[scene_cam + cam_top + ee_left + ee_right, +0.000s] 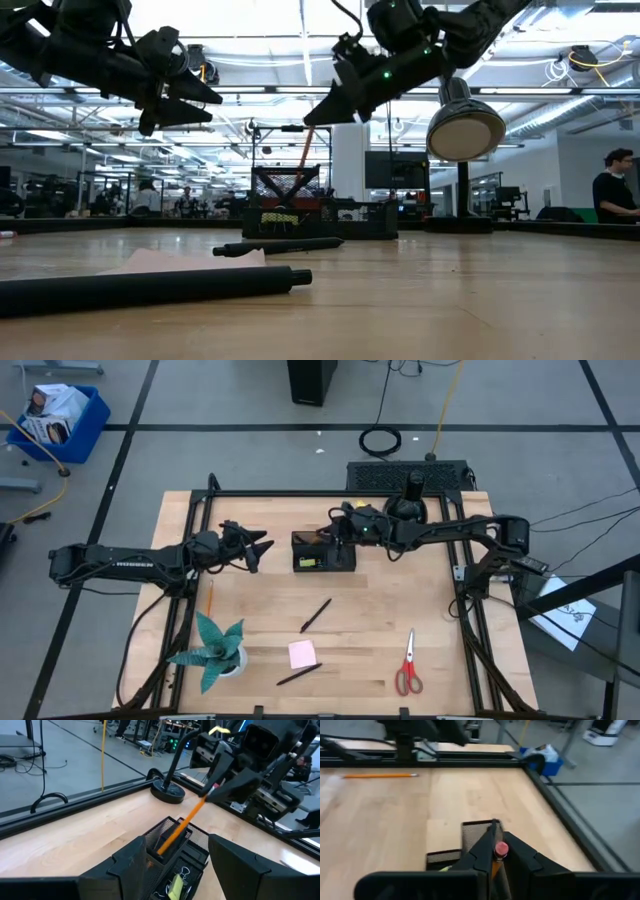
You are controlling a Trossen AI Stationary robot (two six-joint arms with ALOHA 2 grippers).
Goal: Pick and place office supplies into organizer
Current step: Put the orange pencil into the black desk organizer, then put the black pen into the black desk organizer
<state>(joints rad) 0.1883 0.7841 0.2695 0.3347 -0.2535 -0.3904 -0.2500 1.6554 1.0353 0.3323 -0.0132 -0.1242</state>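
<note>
The black mesh organizer [323,550] stands at the table's far middle. My right gripper [337,527] hangs over it from the right, shut on an orange pencil [187,822] whose lower end dips into the organizer's taller mesh section [167,832]. My left gripper [262,546] hovers open just left of the organizer and holds nothing. Its fingers [135,865] frame the organizer in the left wrist view. Another orange pencil [210,597], two black pens [316,615] [299,674], a pink sticky pad [303,653] and red scissors [408,665] lie on the table. My right gripper pinches the pencil between its two fingers near the upper end [206,796], just below the pink eraser [501,849]. The fingers slant downward from the table's right. The pencil hangs tilted below them, with its lower end [161,851] in the opening of the taller section.
A teal spiky plant [215,650] stands at the near left. A black lamp with a round base [410,500] stands to the right of the organizer, near the far edge. Black frame rails [190,590] run along the table's sides. Bare wood lies between the organizer and the loose items.
</note>
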